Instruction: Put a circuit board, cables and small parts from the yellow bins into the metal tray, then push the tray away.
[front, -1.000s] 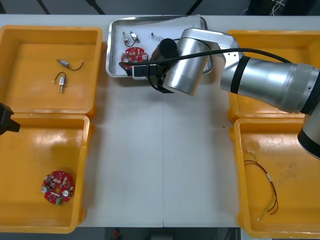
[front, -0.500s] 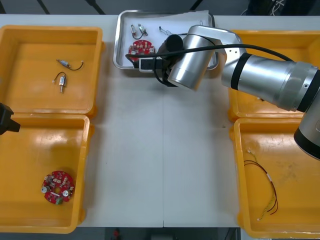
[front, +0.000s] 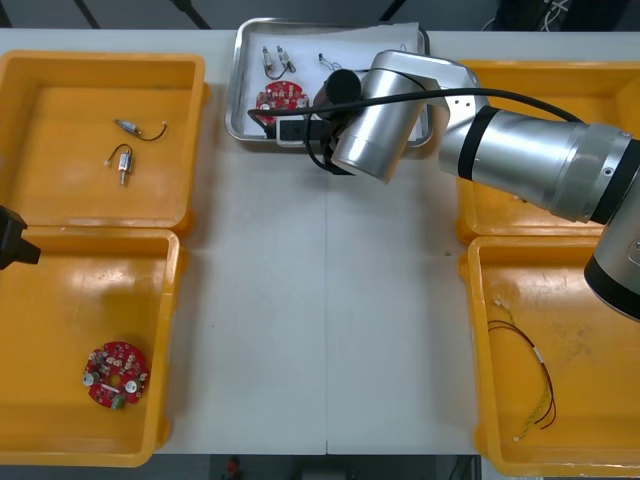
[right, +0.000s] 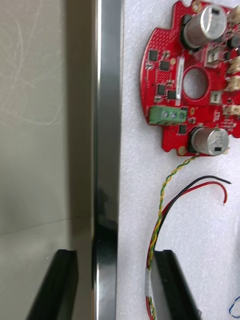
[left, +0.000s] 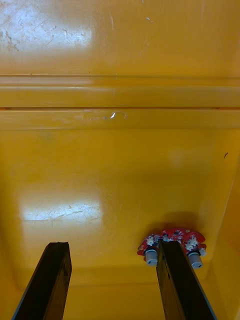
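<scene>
Our left gripper (left: 112, 282) hangs spread open over the near left bin (left: 120, 165). Farther off, our right gripper (right: 116, 285) stands open astride the tray (right: 107, 100) rim — beyond its fingers, inside, lie cables (right: 161, 207), then the board (right: 165, 85).

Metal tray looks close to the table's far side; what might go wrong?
The metal tray sits at the table's far edge; a push may tip it off. The right gripper, open, straddles its near rim, one finger beside the red and yellow cable, which could snag. The left gripper hovers over a yellow bin.
</scene>
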